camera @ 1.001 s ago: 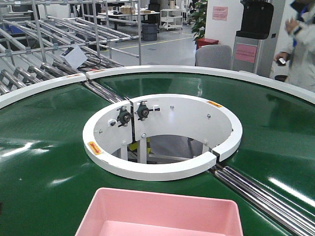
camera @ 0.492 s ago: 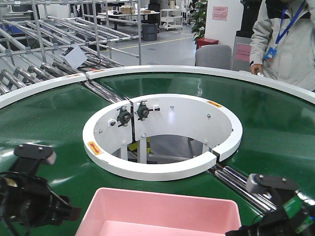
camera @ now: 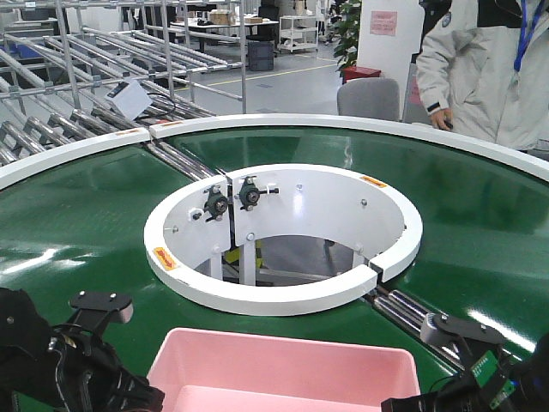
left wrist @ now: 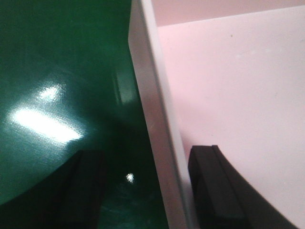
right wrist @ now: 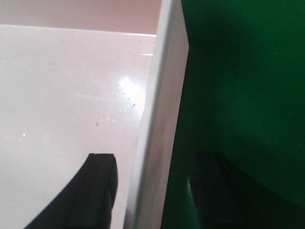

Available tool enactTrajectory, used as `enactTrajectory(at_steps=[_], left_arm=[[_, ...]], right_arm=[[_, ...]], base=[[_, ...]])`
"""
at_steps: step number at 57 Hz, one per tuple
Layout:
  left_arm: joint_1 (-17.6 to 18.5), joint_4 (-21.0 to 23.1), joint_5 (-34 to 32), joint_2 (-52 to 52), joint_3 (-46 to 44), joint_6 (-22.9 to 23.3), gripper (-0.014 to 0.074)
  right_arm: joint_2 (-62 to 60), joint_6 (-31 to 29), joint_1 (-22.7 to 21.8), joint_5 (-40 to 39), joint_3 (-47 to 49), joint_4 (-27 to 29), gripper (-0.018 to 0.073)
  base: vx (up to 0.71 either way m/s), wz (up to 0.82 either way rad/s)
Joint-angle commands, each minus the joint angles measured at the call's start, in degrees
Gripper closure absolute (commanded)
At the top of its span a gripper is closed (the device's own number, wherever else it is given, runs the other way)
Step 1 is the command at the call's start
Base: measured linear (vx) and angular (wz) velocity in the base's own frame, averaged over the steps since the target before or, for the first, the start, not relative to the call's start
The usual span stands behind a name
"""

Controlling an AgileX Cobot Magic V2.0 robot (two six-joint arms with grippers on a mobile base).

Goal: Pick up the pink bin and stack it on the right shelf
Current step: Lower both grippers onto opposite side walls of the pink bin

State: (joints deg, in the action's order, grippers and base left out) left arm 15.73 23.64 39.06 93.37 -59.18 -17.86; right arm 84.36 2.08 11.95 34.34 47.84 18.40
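Left gripper (left wrist: 147,188): released and spread, straddling the left wall of the pink bin (camera: 283,371), with one jaw outside and one inside the tub. The outer jaw stands off the wall, so nothing is clamped.
Right gripper (right wrist: 155,191): same on the right wall, released, with a gap showing on either side.

Green conveyor (camera: 77,232): the curved belt fills the front view, wrapping round the white inner ring (camera: 283,299).
The bin sits upright on the belt at the near edge of the view, between the two arms. No contents visible.
Right shelf: not in any view.

Step, my reading: grasp stage. Both arms are placed and the close is not yet made.
Next calls for both jaws to pinch their walls at the same time. Then a level two-arm lift clear of the belt, before any swing toward the shelf.
The walls are smooth and sloped, so a slip or tilt is likely if one side bites first.
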Motion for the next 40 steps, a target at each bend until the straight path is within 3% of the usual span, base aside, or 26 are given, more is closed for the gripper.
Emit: enactTrajectory(at_steps=[1, 14, 29, 35, 40], left_arm=[[0.4, 1.1, -1.5, -1.0, -1.7, 0.3, 0.011], [0.5, 4.4, -1.1, 0.3, -1.7, 0.2, 0.0192], [0.5, 8.2, 1.0, 0.2, -1.7, -0.3, 0.0609], [0.5, 11.9, 1.4, -1.5, -1.7, -1.6, 0.0607], [0.5, 12.8, 0.8, -4.4, -1.7, -1.7, 0.0606]], right_arm=[[-0.6, -0.1, 0.1, -2.4, 1.9, 0.6, 0.015], [1.6, -0.2, 0.0, -2.2, 1.9, 1.9, 0.0198], [1.5, -0.2, 0.0, -4.9, 1.9, 3.0, 0.0426], [0.4, -0.2, 0.0, -5.0, 2.0, 3.1, 0.057], [-1.3, -0.1, 0.0, -4.8, 3.1, 3.0, 0.0573]], base=[[0.0, 0.0], [0.0, 0.0], [0.0, 0.0], [0.0, 0.0], [0.0, 0.0]])
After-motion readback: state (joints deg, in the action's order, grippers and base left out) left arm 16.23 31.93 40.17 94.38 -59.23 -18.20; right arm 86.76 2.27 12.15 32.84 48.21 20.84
